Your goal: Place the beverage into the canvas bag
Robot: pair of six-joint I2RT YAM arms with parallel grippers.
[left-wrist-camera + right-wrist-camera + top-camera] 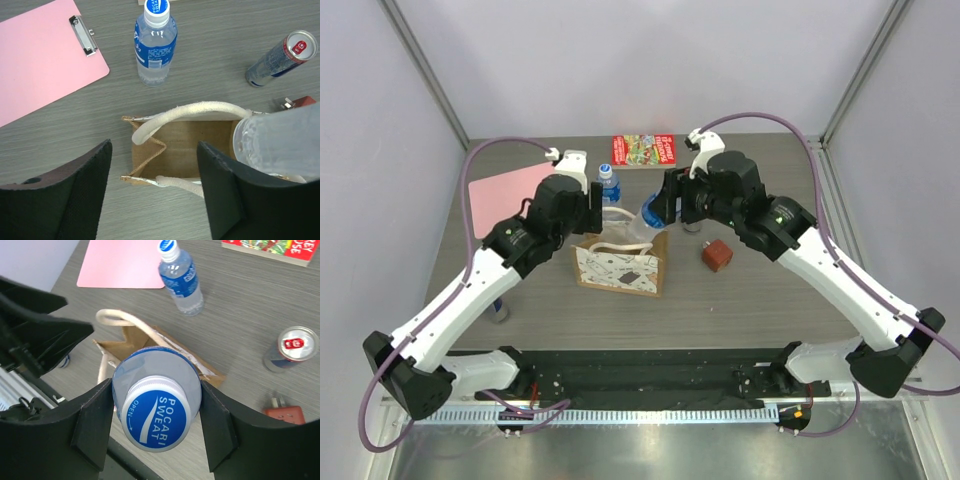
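As beverage (155,415) hangs at canvas bag (620,268) mouth, drop not yet made

While left gripper (154,150) hangs w/ jaws spread wide, empty, over canvas bag at centre, right gripper (156,390) clamps beverage, base at bag's right rim. Pickup done; lowering & release left. Beverage: clear plastic, blue cap, tilted; bag upright, mouth open

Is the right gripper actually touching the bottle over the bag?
Touching. The right wrist view shows the right gripper pressed against both sides of the bottle, above the open bag.
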